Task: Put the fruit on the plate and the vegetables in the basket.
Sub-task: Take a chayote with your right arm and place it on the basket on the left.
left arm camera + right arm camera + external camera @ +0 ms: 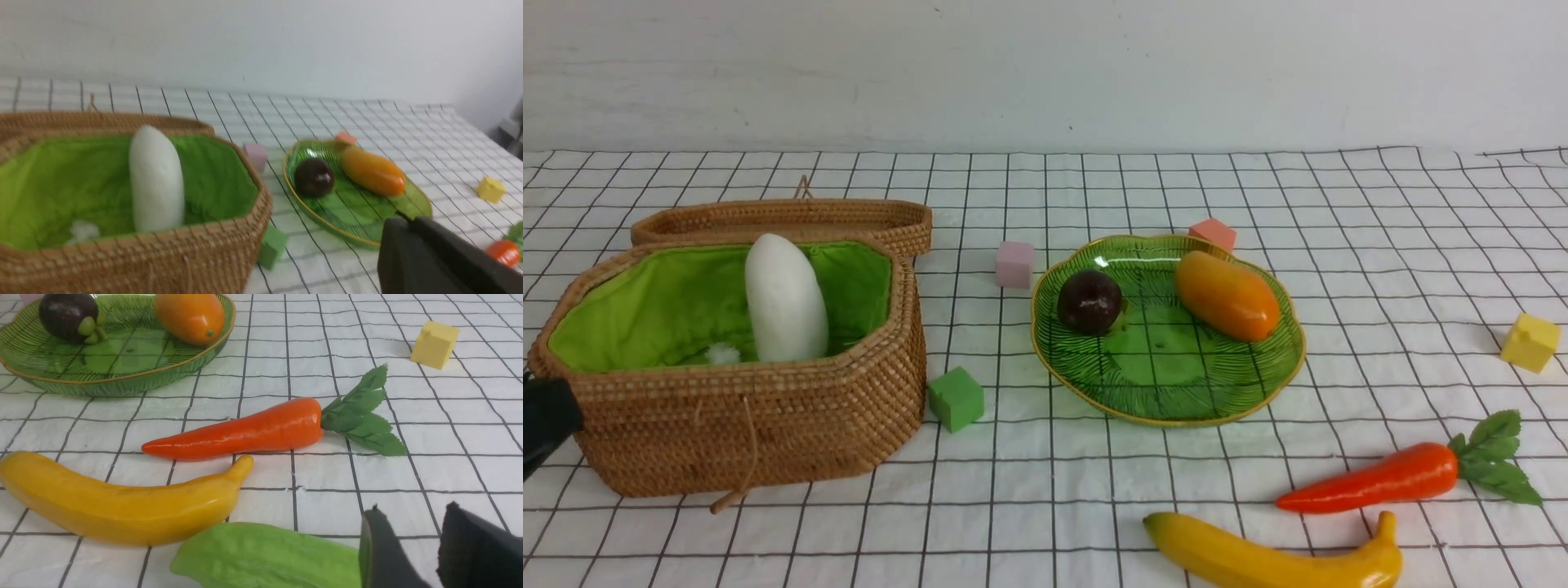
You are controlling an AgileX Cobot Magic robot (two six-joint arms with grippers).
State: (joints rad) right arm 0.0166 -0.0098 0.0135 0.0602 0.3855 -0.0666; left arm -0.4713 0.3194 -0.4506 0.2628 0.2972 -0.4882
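Observation:
The white radish (785,299) stands upright inside the open wicker basket (752,425) at the left. The purple-brown ball (1089,301) and the mango (1227,296) lie on the green plate (1176,392). The carrot (1380,477) and the banana (1274,559) lie on the cloth in front of the plate, to the right. My left gripper (406,219) is shut and empty, near the basket's front left corner; it also shows at the front view's left edge (539,420). My right gripper (412,514) is open and empty, low over the cloth just short of the carrot (241,433) and banana (118,506).
Foam cubes lie about: pink (1014,264), salmon (1214,233) behind the plate, green (956,398) by the basket, yellow (1530,342) at the far right. A pale green lumpy object (265,555) lies beside my right gripper. The basket lid (792,219) hangs open behind the basket.

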